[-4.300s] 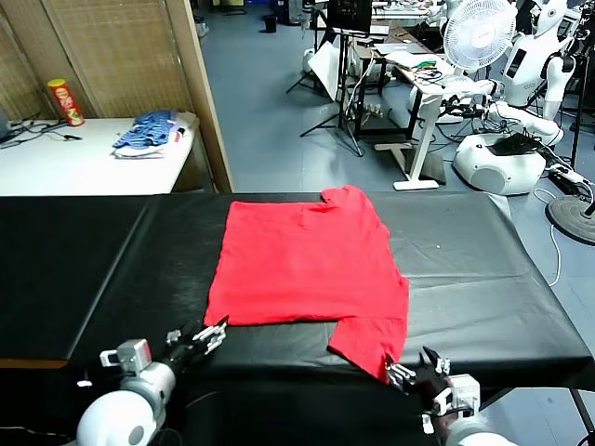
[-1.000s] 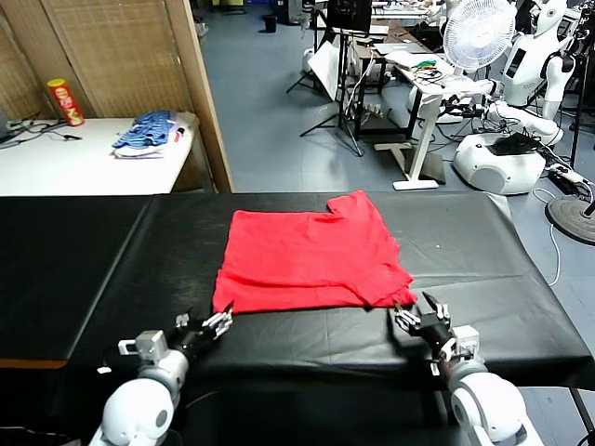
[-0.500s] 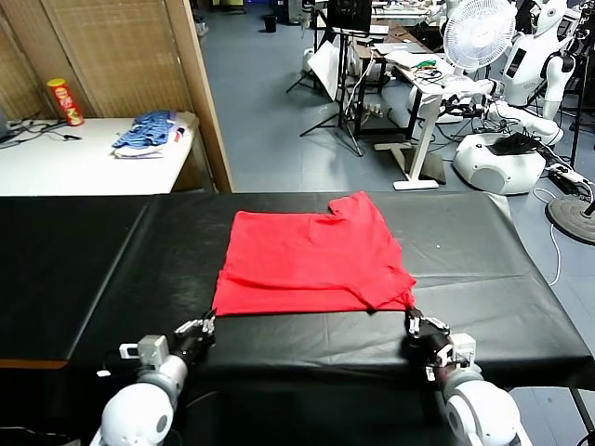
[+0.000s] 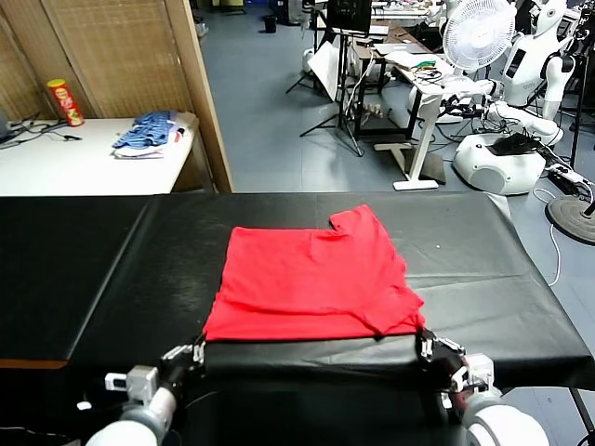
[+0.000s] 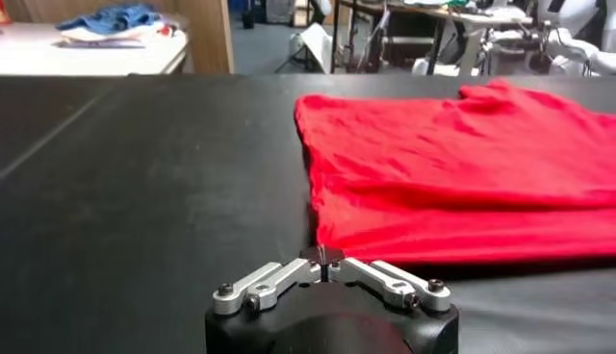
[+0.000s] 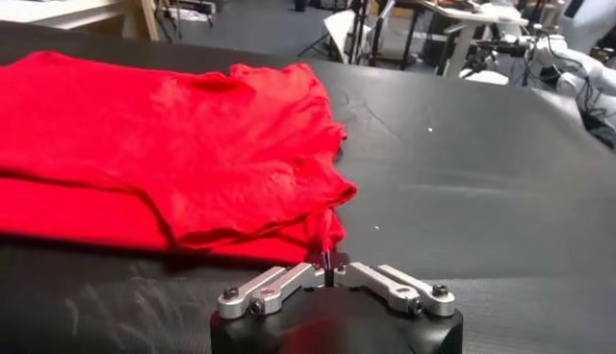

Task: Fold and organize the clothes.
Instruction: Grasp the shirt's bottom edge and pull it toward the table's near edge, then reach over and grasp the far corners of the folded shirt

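My left gripper (image 4: 192, 352) is pinched tight on the near left corner of the red T-shirt (image 4: 311, 274). In my left wrist view the two fingers meet in a point right at the red cloth (image 5: 452, 183), so I think I am holding the very tip of that corner.

My right gripper (image 4: 429, 346) is at the near right corner of the shirt. In my right wrist view its fingers look close together with a little bit of red hem (image 6: 322, 231) hanging just above them. It looks like I have that corner too, but the grip looks thin and it could slip out.

The shirt lies flat on the black table (image 4: 483, 269), straight ahead of both my grippers, spreading away from them. Its near edge runs from one gripper to the other. It already looks folded, with a second layer showing along that near edge and a sleeve sticking out at the far side.

I hold both corners at once so the edge stays straight and the cloth does not bunch up. I think the next move is to let go of this edge and move both grippers over to the far side of the shirt.

Far off, beyond my left gripper, a blue-and-white pile of clothes (image 4: 149, 132) sits on a white table (image 4: 65, 167). That is not my job.
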You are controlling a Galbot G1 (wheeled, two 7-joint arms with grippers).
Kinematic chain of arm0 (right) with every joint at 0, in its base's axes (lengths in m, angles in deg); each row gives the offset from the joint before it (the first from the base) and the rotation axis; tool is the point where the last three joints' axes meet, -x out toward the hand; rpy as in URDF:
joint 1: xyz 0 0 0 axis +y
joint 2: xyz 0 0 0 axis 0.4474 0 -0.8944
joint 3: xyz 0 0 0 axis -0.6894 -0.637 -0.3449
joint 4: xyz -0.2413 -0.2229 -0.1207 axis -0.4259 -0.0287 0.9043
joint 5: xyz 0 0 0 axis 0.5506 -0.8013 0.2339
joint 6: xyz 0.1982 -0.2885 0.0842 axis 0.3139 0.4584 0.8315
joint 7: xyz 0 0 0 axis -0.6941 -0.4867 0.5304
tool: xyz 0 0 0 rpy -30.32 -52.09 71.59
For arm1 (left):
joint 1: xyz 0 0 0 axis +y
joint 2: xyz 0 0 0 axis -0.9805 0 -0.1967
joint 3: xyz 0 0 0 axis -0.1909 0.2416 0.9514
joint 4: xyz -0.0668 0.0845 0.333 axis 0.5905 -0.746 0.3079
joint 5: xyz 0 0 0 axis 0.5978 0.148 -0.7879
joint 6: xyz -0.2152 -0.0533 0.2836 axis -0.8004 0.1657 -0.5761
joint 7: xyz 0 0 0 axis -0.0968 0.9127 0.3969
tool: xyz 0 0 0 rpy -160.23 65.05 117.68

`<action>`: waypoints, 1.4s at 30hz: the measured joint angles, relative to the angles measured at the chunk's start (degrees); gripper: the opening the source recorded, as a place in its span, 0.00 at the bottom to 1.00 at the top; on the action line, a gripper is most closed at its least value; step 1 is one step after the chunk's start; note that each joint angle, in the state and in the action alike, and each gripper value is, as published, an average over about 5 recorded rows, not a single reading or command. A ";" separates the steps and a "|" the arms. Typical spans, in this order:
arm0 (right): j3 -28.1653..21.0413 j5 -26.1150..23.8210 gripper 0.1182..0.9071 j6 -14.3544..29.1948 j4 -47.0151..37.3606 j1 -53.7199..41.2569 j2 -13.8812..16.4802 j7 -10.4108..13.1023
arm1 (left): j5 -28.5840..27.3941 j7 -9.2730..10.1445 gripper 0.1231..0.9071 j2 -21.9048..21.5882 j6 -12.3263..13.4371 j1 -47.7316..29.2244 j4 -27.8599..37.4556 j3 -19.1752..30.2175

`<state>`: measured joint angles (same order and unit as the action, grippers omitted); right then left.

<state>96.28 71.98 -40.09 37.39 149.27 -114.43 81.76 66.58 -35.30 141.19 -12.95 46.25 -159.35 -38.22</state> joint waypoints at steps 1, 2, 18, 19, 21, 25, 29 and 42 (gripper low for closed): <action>0.13 0.08 0.40 -0.46 0.49 0.25 0.17 0.04 | 0.19 0.37 0.04 0.02 -0.13 0.27 -0.41 -0.18; 0.31 0.27 0.49 -1.05 1.07 0.51 0.38 0.12 | 0.43 0.72 0.06 0.04 -0.30 0.52 -0.81 -0.35; -0.68 6.77 0.86 -1.56 -3.40 -17.21 3.56 3.94 | 8.02 4.94 0.86 -2.58 -6.09 -3.34 -7.80 -2.22; -1.82 6.71 0.86 -1.26 -5.17 -19.83 3.46 4.22 | 9.12 5.04 0.86 -2.98 -6.07 -5.30 -7.02 -1.96; -4.32 6.61 0.86 -0.43 -8.94 -25.02 3.13 4.76 | 11.35 5.11 0.86 -3.86 -5.82 -9.83 -4.80 -1.10; -10.08 6.70 0.86 1.56 -17.90 -35.09 2.04 5.47 | 15.75 5.18 0.86 -5.26 -5.51 -20.30 1.58 1.82; -15.66 6.73 0.86 2.75 -27.71 -43.92 0.35 5.54 | 18.18 5.07 0.86 -5.58 -5.51 -30.04 9.43 5.60; -22.16 6.91 0.86 1.11 -54.44 -62.14 -8.72 4.97 | 17.18 0.36 0.86 -1.08 -5.62 -54.33 39.36 15.57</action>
<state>74.11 78.89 -38.99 -17.05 87.13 -123.15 86.73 83.76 -34.94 140.11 -18.58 -8.07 -120.00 -22.64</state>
